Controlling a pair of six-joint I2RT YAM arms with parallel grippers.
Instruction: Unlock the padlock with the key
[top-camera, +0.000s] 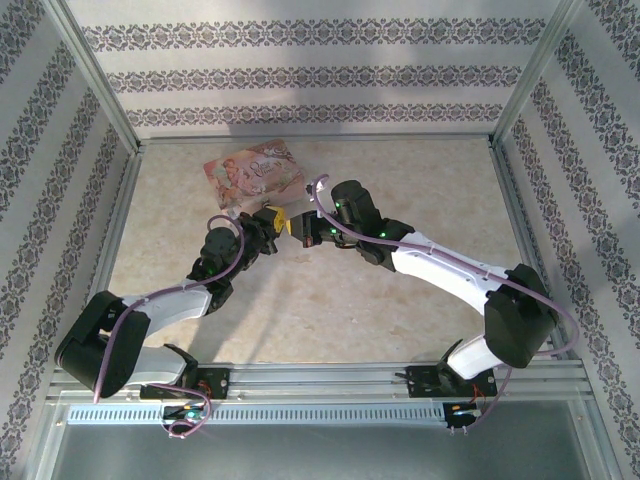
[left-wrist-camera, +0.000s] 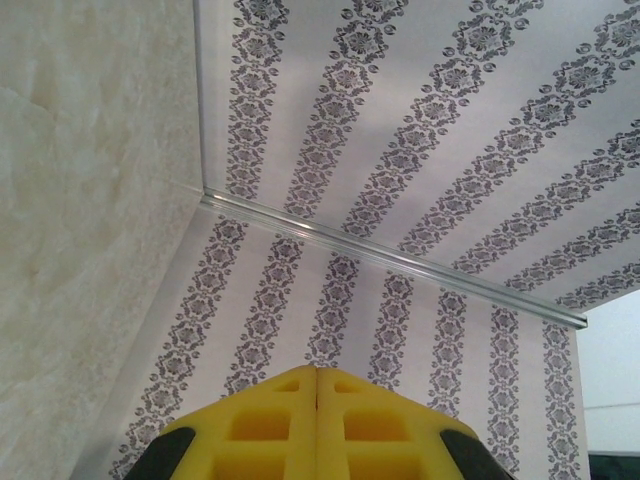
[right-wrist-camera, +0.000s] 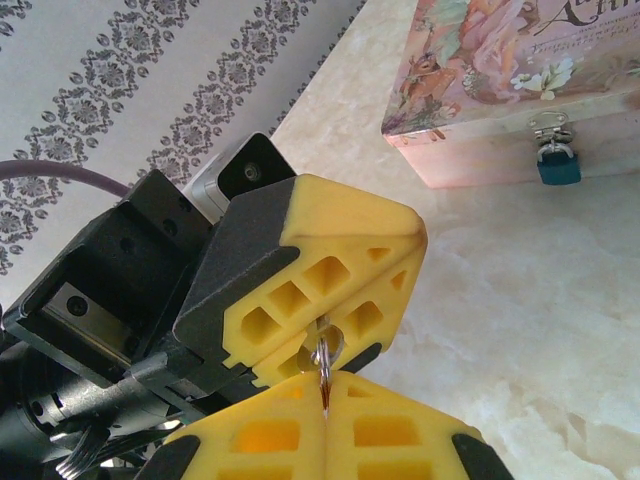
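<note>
So the right gripper (right-wrist-camera: 325, 385) has its yellow fingers pressed flat together on the key (right-wrist-camera: 324, 392). You can just see a thin reddish sliver in the seam, and the little silver key ring (right-wrist-camera: 327, 350) pokes out past the tips.

The left gripper (left-wrist-camera: 316, 375) is nose to nose with it. Its own camera shows its two yellow fingers closed tight, with no gap along the seam. From the right wrist camera, the ring sits right where the left one's fingers meet. Honestly I can't tell whether it's actually pinching the ring or is just closed up against it.

Moving outward, the overhead view has both arms reaching in toward each other, so the two claws meet over the beige marble-look table (top-camera: 330, 310), just on the near side of the pink box (top-camera: 252, 172). The box lies flat at a bit of an angle toward the back of the table, left of centre, with a flowery print on the lid.

The padlock (right-wrist-camera: 558, 165) is tiny, with a blue body and a silver shackle. It hangs from the small metal hasp (right-wrist-camera: 548, 126) on the box's front face, apart from both claws. The patterned wallpaper wall (left-wrist-camera: 420, 150) is behind everything.
</note>
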